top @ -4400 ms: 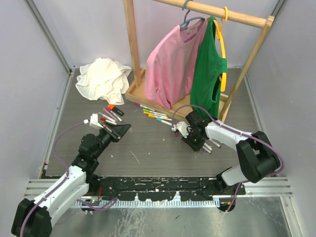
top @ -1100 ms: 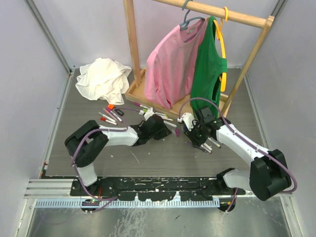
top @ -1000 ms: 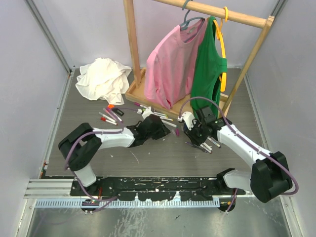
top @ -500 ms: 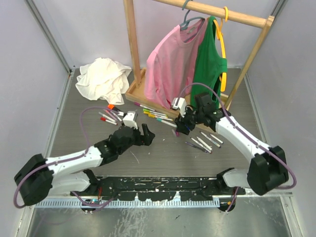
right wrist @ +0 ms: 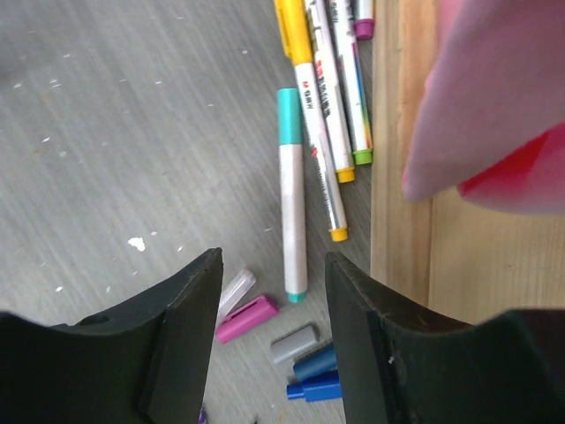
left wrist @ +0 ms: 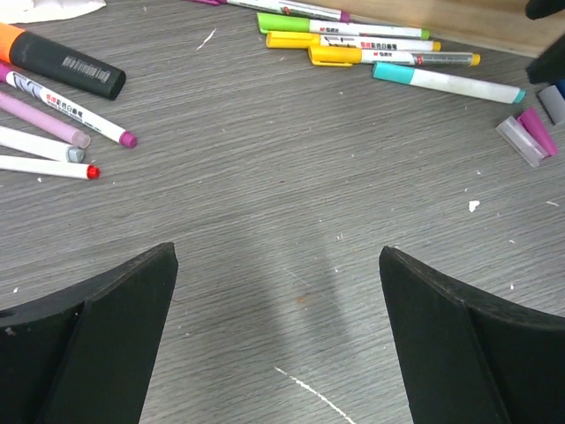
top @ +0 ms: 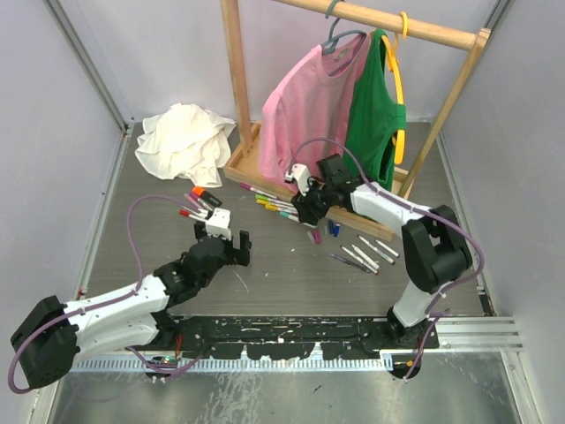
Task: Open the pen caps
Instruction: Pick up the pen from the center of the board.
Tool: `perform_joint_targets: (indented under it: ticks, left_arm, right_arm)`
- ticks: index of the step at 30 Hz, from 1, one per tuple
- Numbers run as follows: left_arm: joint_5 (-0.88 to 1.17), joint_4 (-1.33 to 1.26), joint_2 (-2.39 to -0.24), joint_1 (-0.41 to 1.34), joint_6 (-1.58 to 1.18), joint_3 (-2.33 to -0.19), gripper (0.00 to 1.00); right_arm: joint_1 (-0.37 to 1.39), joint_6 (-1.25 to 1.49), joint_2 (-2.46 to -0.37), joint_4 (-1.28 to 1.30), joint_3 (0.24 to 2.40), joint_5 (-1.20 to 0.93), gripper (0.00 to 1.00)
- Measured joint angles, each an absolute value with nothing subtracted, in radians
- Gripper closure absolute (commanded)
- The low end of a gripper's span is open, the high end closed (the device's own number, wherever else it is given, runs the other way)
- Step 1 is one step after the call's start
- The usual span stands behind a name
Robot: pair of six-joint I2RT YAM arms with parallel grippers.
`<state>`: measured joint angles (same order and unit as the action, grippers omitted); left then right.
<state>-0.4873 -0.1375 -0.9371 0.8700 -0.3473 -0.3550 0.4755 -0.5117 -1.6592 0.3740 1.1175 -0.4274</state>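
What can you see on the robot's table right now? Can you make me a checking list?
Surface: grey wood-grain table, scratched, with white specks.
Job's things: pens in a row by the rack; a second bunch at the left; loose caps beside a teal pen.
Clutter: crumpled white cloth; wooden rack holding a pink shirt and a green shirt.
Grippers: left gripper open and empty over bare table; right gripper open and empty above the caps.
Cables: purple cables loop from both arms.
Surroundings: pale walls; metal rail at the near edge.
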Motion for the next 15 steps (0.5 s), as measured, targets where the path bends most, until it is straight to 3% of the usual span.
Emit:
perform_joint_targets:
  ticks: [15]
  left_arm:
    - [-0.491,-0.159,-0.897,0.87,-0.324,-0.317,0.02]
  right_arm:
    - [0.505,-0.414,-1.847,0.366,1.18,-0.282,0.62]
